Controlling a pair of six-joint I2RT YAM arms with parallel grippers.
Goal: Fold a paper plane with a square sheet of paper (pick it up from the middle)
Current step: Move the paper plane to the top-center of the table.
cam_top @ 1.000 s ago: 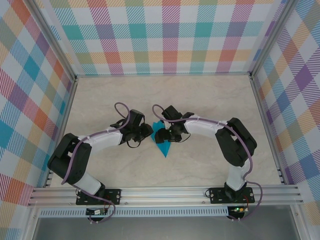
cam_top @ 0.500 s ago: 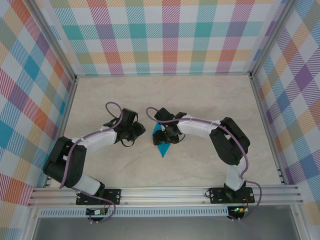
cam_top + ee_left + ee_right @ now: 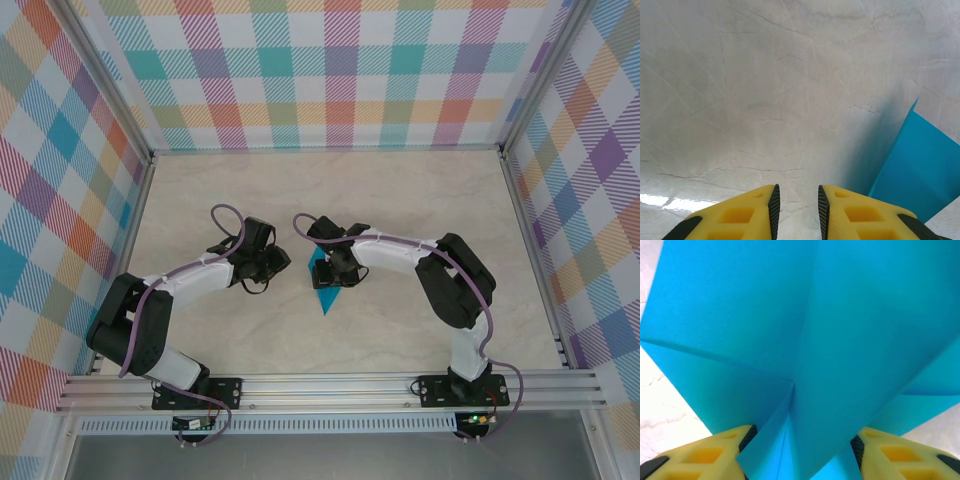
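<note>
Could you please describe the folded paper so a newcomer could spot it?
Start at the middle of the pale marble table. Partly under the right pincer lies the paper plane, creased and tapering to a point toward the table's near edge. Nothing else on the table is teal-blue.

The plane (image 3: 326,298) on the table (image 3: 430,200)
We see the right gripper (image 3: 331,272) over the plane, whose tip points toward the near edge; the left gripper (image 3: 287,264) sits just beside it, apart.
</note>
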